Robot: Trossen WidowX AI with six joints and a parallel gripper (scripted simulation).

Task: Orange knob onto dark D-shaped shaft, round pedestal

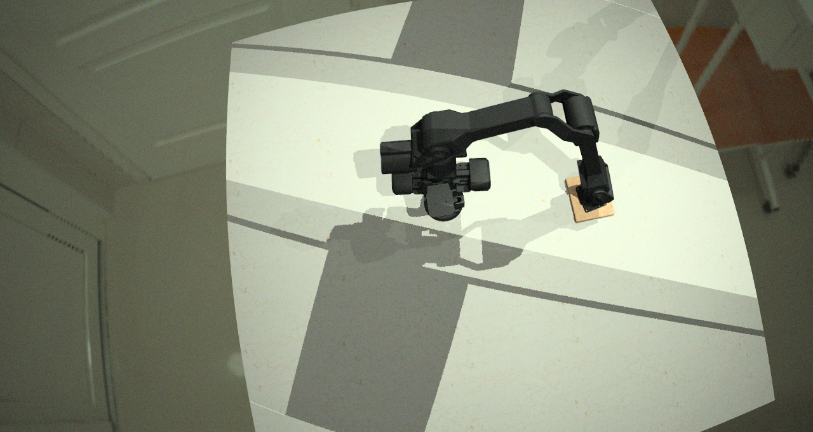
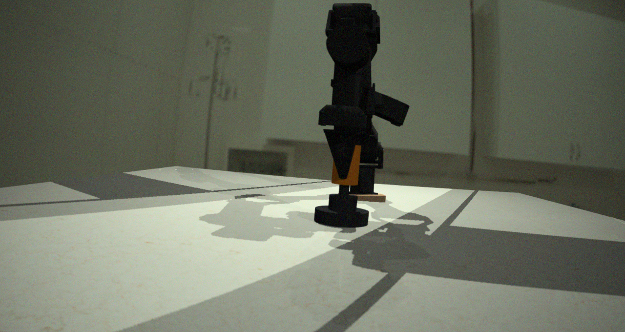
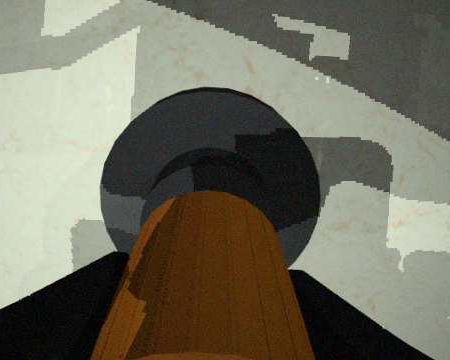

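My gripper [image 2: 343, 173] [image 3: 207, 278] is shut on the orange knob [image 2: 355, 169] [image 3: 207, 310], with a finger on either side, and points down over the pedestal. The knob looks roughly upright, wider end up. Its lower end is at the top of the dark shaft [image 2: 343, 189]; a short length of shaft shows below it in the exterior view. I cannot tell whether they touch. A gap remains between the knob and the dark stepped round pedestal [image 2: 341, 217] [image 3: 200, 117]. The knob's hole and the shaft's flat side are hidden. The arm hides the knob in the top view.
The arm's base stands on a light wooden plate [image 1: 578, 214] [image 2: 379, 197], right of the pedestal in the top view and behind it in the exterior view. The pale table [image 1: 540, 361] [image 2: 175, 260] carries broad shadows of the arm and other shapes.
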